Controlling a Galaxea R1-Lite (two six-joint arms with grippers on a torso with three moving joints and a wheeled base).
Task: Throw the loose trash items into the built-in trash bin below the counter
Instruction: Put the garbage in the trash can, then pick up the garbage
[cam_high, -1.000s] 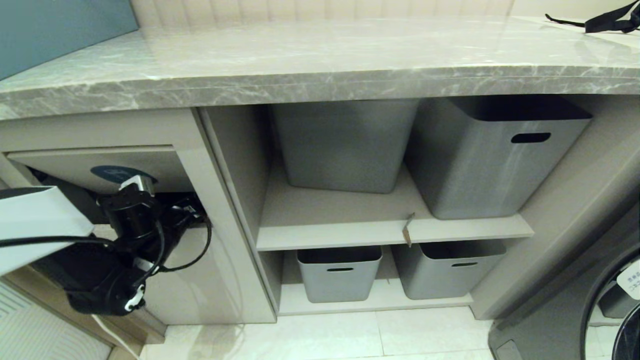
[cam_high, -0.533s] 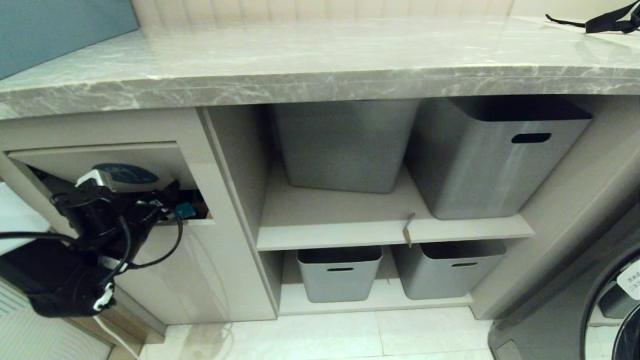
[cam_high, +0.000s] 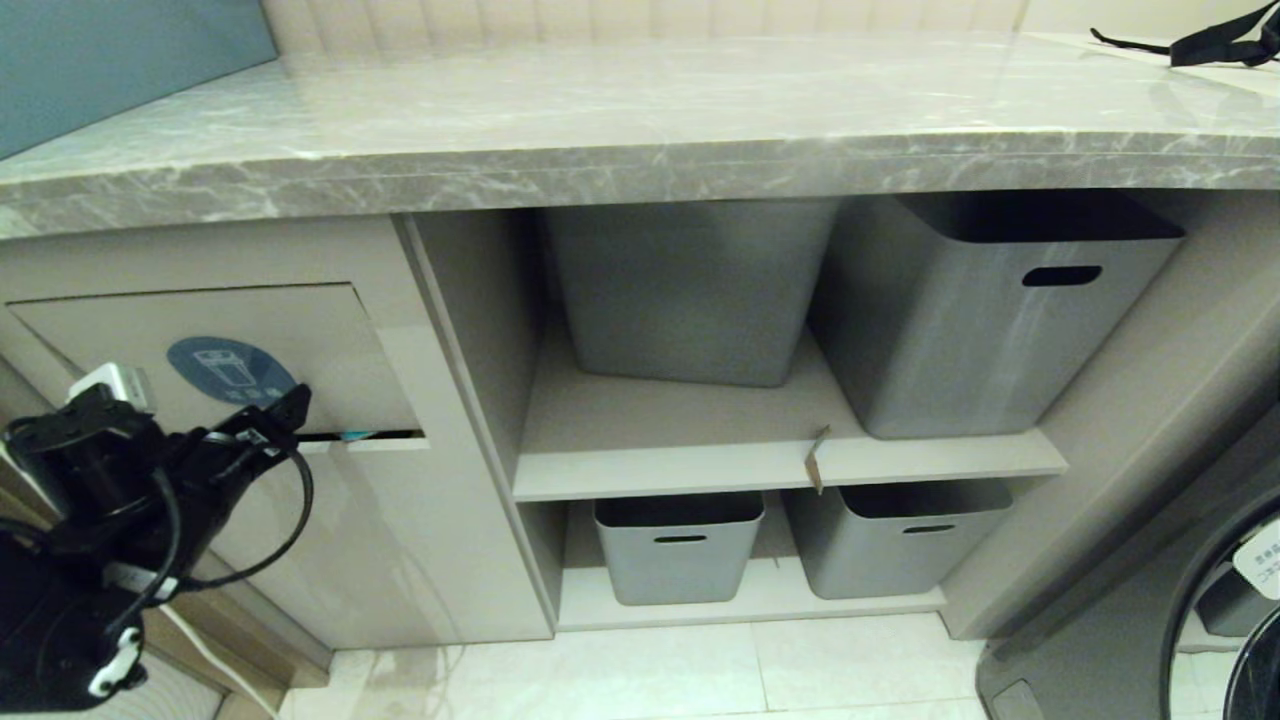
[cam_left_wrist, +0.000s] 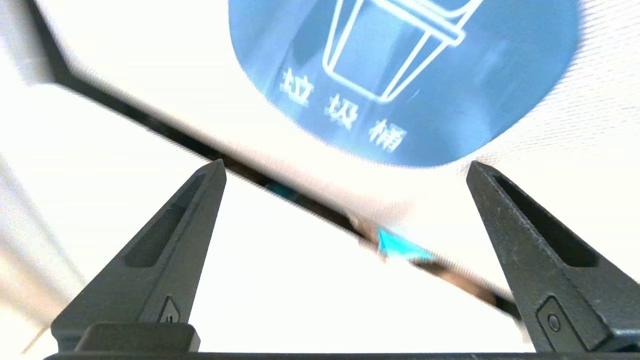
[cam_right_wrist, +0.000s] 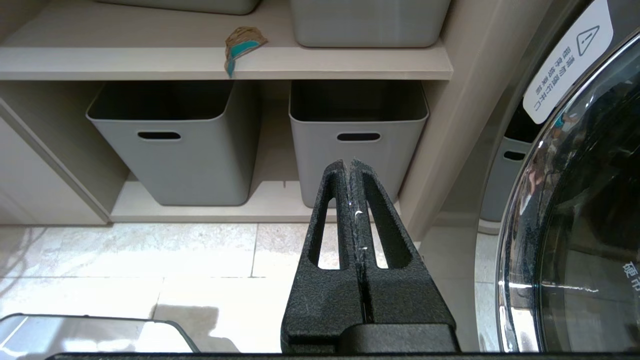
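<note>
Before bin flap (cam_high: 200, 340), left gripper (cam_high: 270, 425) gaping, empty

Head cam looks fwd and down from above the worktop (cam_high: 640, 110) edge, taking in the flap w/ blue sticker (cam_high: 231, 368), open shelves w/ grey tubs (cam_high: 680, 545) and floor. Left wrist cam sits v. close to that flap, sticker (cam_left_wrist: 400, 75) filling much of its view, shared w/ head cam. Right wrist cam is low, further back, facing the lower tubs (cam_right_wrist: 172, 145) and shelf edge, also shared w/ head cam.
</note>
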